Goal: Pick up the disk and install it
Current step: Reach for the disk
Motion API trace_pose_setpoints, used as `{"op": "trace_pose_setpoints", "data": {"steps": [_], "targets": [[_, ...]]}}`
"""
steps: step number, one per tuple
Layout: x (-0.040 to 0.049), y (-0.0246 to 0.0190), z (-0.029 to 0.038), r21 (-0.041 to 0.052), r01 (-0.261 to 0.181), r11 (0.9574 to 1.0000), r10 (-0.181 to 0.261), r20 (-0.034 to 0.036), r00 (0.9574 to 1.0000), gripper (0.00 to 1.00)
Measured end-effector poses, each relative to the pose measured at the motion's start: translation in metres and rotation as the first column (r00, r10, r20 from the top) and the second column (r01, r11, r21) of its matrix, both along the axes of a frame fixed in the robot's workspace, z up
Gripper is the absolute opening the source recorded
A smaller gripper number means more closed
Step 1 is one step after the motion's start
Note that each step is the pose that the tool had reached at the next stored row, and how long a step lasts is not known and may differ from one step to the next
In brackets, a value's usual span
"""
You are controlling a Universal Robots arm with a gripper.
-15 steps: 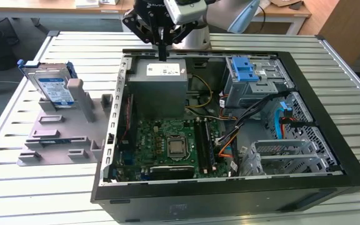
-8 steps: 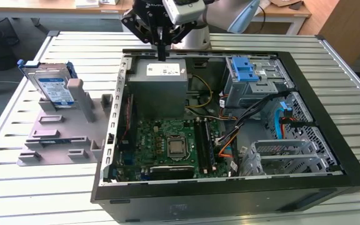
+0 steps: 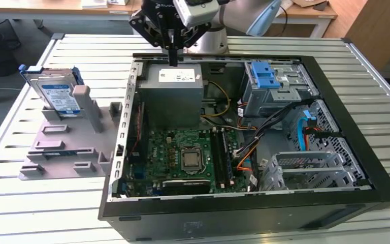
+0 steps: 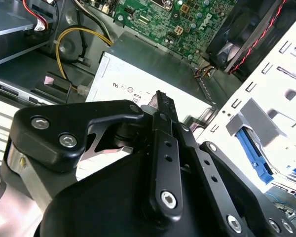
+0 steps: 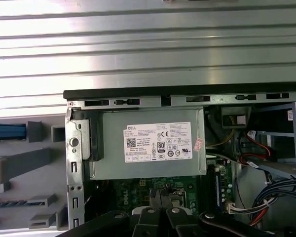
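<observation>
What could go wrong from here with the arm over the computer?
The gripper hangs shut above the power supply, away from the disk; a straight descent would likely hit it. The disk stands on edge in a grey holder, so an off-centre grab might tip it. Loose cables by the drive cage could snag.

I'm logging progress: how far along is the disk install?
Nothing looks done: the disk stands in its grey holder outside the computer case. The gripper, shut and empty, hangs over the power supply. Pickup and installation both remain.

Black hand point(image 3: 173, 60), silver screw heads point(image 4: 168, 199), grey arm point(image 3: 239, 18), blue joint cap point(image 3: 271, 15)
</observation>
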State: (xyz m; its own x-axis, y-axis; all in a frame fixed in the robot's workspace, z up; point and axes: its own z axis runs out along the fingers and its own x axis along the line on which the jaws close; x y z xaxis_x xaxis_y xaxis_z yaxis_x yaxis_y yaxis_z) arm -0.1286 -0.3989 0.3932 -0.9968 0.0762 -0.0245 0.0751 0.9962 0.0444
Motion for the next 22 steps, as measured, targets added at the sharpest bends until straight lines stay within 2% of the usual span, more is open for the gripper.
{"op": "trace_pose_setpoints", "data": {"steps": [15, 17, 22], "targets": [[-0.0028, 0.0, -0.0003, 0.0, 0.0, 1.0, 0.0, 0.0, 1.0, 0.11], [-0.0069, 0.0, -0.0012, -0.0001, 0.0, 1.0, 0.0, -0.0001, 1.0, 0.11], [-0.0079, 0.0, -0.0018, 0.0, 0.0, 1.0, 0.0, -0.0001, 1.0, 0.11]]}}
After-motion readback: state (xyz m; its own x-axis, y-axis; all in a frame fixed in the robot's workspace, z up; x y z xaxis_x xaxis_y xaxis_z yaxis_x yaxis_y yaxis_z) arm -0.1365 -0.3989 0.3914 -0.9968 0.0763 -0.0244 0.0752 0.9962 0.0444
